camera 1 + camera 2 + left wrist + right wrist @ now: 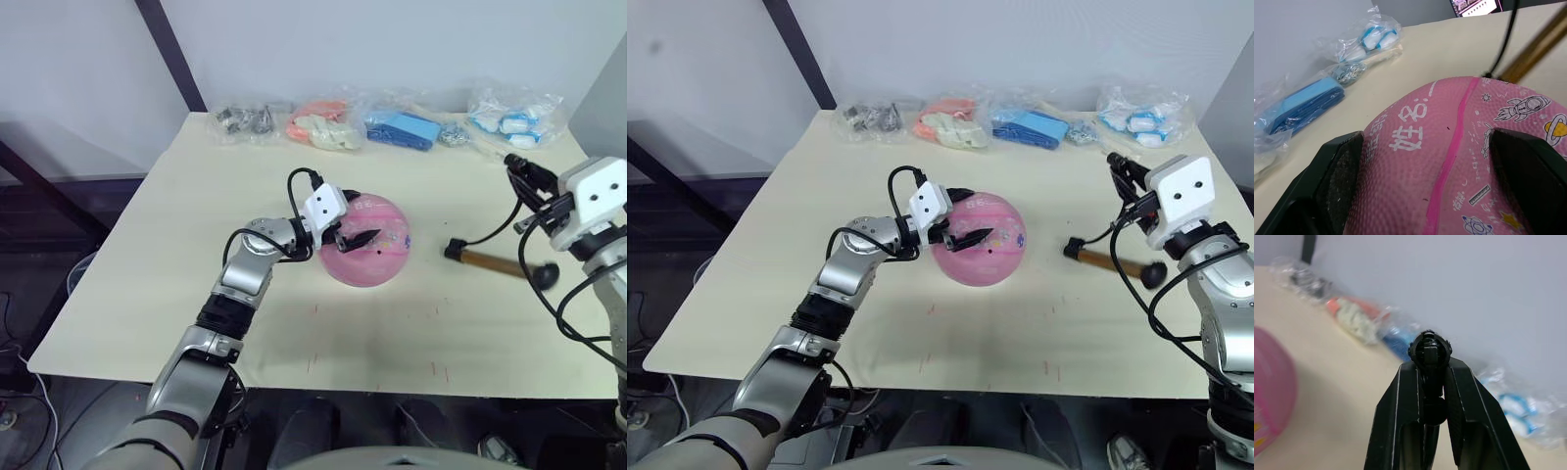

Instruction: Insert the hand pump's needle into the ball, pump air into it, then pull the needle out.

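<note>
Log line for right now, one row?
left gripper: open, straddling pink rubber ball | right gripper: shut on black hose fitting, raised | bronze-gold hand pump: tilted, far end raised off table

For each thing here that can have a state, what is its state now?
ball: resting on the table, left claw around it
hand pump: tilted, far end raised off the table
left claw: open, fingers either side of the ball
right claw: shut on a black fitting
bags: sealed, along the far edge

I'm seeing the pink ball (pixel 364 252) sitting mid-table, pale cartoon prints facing up; the bronze-gold hand pump (pixel 493 262) is tilted up on end to its right, apart, its black hose (pixel 502 231) rising away.
</note>
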Controlling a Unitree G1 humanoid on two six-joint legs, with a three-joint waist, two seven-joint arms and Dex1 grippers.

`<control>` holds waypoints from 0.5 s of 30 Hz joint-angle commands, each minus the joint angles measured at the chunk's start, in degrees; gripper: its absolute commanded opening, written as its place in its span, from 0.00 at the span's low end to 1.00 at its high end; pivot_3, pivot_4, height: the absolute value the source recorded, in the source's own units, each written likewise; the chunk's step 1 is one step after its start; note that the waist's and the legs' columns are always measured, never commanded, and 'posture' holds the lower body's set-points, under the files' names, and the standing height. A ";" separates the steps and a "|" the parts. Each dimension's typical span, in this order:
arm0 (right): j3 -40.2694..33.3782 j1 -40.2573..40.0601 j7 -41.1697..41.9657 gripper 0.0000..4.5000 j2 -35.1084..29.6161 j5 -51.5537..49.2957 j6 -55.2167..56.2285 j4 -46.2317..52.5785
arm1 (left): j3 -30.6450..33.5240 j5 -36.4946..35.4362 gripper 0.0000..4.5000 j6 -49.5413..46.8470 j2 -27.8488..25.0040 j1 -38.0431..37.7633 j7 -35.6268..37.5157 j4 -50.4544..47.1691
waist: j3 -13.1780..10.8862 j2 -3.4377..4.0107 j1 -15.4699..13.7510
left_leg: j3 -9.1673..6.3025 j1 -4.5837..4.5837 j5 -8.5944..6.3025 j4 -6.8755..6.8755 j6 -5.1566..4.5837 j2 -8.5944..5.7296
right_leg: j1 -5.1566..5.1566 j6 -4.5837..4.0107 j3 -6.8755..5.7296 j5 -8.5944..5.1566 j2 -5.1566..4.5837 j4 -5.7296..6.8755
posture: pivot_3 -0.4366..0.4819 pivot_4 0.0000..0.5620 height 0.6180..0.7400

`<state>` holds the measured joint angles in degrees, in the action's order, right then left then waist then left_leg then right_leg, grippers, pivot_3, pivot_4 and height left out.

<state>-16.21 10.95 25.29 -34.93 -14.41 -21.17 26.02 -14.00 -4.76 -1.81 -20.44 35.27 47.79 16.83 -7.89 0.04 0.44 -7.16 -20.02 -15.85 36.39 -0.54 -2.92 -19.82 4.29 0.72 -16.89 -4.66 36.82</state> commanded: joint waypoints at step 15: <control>10.96 -10.92 5.58 0.01 -1.24 9.30 9.77 -7.71 | 3.85 -6.48 1.00 -6.75 -1.96 -2.10 7.11 -5.49 | -0.82 -0.35 0.08 | 0.04 -1.09 0.17 0.01 0.25 -0.06 | -1.05 -0.30 0.02 0.18 0.07 0.00 | 0.48 0.27 1.00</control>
<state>-5.92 0.91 28.92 -34.63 -6.53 -13.98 18.93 -9.66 -11.06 -6.64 -21.46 34.29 53.65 10.75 -8.71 -0.31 0.52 -7.11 -21.12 -15.67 36.40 -0.28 -2.98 -20.88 3.99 0.74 -16.71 -4.60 36.82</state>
